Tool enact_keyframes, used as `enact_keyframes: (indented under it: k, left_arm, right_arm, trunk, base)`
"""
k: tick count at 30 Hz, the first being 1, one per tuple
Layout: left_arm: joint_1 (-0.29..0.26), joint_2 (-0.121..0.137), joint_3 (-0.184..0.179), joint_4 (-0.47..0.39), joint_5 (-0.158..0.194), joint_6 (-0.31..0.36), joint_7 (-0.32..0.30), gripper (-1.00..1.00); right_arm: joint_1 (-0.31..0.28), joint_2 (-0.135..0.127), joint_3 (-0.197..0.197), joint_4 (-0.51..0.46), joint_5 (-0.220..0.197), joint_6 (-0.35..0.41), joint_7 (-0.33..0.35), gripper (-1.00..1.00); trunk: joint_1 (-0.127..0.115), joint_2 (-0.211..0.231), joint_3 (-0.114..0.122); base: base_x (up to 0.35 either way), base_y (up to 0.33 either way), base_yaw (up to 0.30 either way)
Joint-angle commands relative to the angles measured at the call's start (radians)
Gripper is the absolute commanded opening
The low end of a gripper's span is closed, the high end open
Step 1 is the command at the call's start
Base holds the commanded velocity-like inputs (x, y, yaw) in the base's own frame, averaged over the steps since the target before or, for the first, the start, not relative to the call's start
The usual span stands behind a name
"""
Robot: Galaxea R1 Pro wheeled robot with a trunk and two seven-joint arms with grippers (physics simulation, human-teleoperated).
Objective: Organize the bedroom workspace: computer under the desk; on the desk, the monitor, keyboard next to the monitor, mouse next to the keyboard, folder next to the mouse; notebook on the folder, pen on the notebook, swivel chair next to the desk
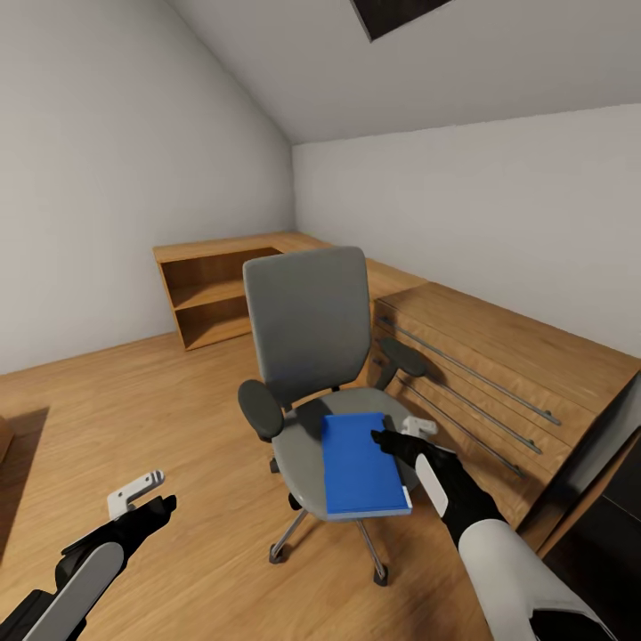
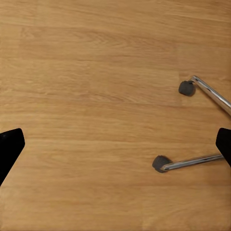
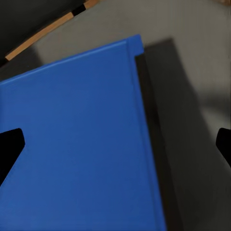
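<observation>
Reaching forward, the right pincer [image 1: 402, 434] hovers wide open over the folder [image 1: 361, 463].

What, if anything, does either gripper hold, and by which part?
Nothing. The right gripper hangs open over the folder; the left gripper is open above the floor.

Folder [image 3: 77, 144] cut off (wrist view's edge).

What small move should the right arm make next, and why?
Probably lower the right end effector onto the near edge of the folder and close. Its fingers are open, hovering over the folder, which lies flat on the swivel chair seat, not yet gripped.
</observation>
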Motion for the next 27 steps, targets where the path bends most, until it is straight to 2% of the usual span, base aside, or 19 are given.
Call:
enact_keyframes:
  k: [1,16,27]
  left_arm:
    - [-0.001,0.001,-0.002,-0.001,0.005,0.002,0.007,1.00]
    - [-0.001,0.001,-0.002,-0.001,0.003,0.000,0.007,1.00]
    - [-0.001,0.001,-0.016,0.011,0.002,-0.001,0.007,1.00]
  right_arm:
    - [0.000,0.001,-0.006,-0.006,-0.003,0.006,0.005,1.00]
    - [0.007,0.001,-0.006,-0.072,-0.006,0.006,0.008,1.00]
    - [0.007,0.001,-0.005,-0.074,-0.006,0.005,0.009,1.00]
  trunk:
    - [0.000,0.000,-0.001]
    - [0.000,0.000,-0.001]
    - [0.000,0.000,-0.001]
  base:
    - [0.000,0.000,0.000]
    - [0.000,0.000,0.000]
    - [0.144,0.000,0.000]
